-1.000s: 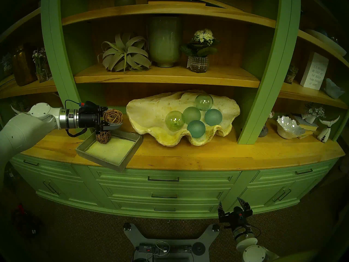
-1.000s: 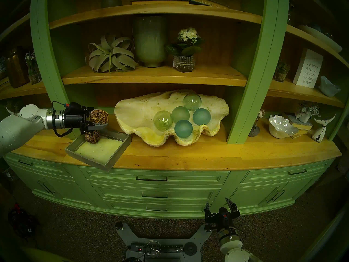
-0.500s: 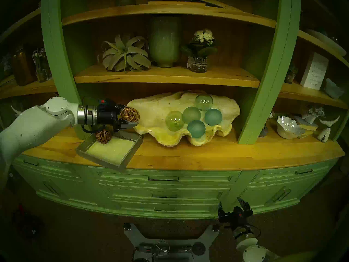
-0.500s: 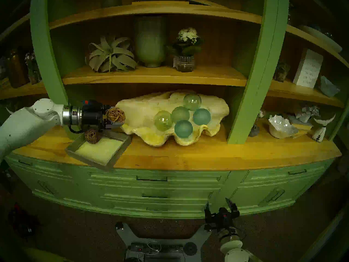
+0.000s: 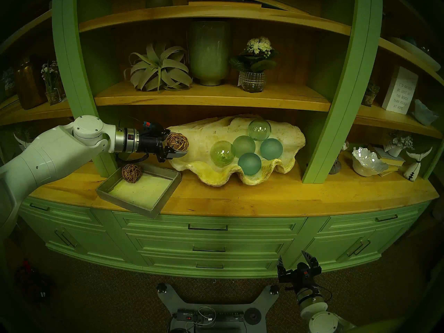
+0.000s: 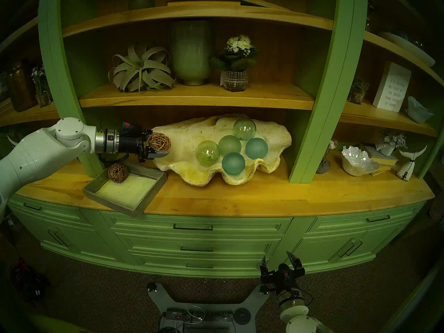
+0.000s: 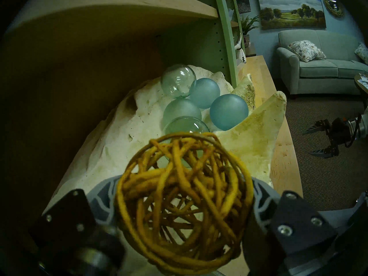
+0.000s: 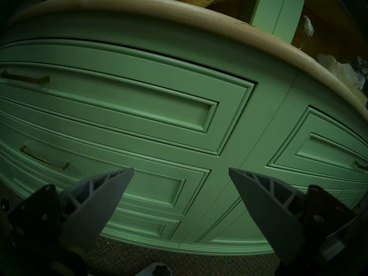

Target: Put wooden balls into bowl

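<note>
My left gripper [image 5: 182,146] is shut on a brown woven wooden ball [image 5: 176,142], held level at the left end of the bowl [image 5: 204,138], a big cream clam shell. In the left wrist view the ball [image 7: 184,205] fills the space between my grey fingers [image 7: 105,192], with the shell [image 7: 111,150] just beyond. A second woven ball [image 5: 131,173] lies in the back corner of the grey tray [image 5: 134,206]. My right gripper [image 5: 292,255] hangs open and empty, low before the drawers.
Several green and teal glass spheres [image 5: 245,146] fill the shell's middle and right. A wooden shelf [image 5: 211,99] runs close above it. A green post [image 5: 79,85] stands behind my left forearm. A white ruffled bowl [image 5: 368,163] sits at the far right.
My left arm has carried the woven ball to the right, from above the tray to the shell's left end. The right arm has stayed put.
</note>
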Robot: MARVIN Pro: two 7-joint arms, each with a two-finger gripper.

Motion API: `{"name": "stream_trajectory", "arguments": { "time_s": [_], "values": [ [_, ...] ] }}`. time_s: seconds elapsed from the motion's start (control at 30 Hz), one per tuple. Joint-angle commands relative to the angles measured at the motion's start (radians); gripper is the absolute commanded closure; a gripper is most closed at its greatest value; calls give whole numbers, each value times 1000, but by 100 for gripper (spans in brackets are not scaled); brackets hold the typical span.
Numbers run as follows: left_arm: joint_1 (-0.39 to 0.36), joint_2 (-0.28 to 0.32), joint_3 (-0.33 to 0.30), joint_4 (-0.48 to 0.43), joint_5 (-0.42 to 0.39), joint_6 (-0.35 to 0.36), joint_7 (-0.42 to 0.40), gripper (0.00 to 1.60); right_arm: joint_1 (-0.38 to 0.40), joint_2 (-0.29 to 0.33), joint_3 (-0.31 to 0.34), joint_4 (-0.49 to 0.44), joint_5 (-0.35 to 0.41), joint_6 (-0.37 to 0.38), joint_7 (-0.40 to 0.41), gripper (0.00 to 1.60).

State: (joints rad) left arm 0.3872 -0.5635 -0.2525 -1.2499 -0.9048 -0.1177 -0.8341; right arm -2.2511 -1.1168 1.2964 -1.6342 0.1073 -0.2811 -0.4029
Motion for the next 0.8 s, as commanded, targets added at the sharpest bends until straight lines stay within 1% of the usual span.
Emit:
{"name": "stream_trajectory", "arguments": {
  "time_s": [0.0,0.17,0.4,0.7,0.73,0.77],
  "values": [
    [-52,-63,-38,38,-16,20,34,160,-1,2,3,-28,0,-5,-2,0],
    [-56,-100,-35,71,-5,29,43,160,-1,2,3,-28,0,-5,-2,0],
    [-57,-142,-26,107,8,38,29,160,-2,2,3,-28,0,-4,-2,0],
    [-63,-163,-20,127,33,33,12,160,-2,2,3,-29,0,-4,-2,0],
    [-64,-163,-21,128,37,32,11,129,-2,2,3,-29,0,-4,-2,0],
    [-63,-163,-22,128,39,33,9,121,-2,2,3,-29,0,-4,-2,0]
  ]
}}
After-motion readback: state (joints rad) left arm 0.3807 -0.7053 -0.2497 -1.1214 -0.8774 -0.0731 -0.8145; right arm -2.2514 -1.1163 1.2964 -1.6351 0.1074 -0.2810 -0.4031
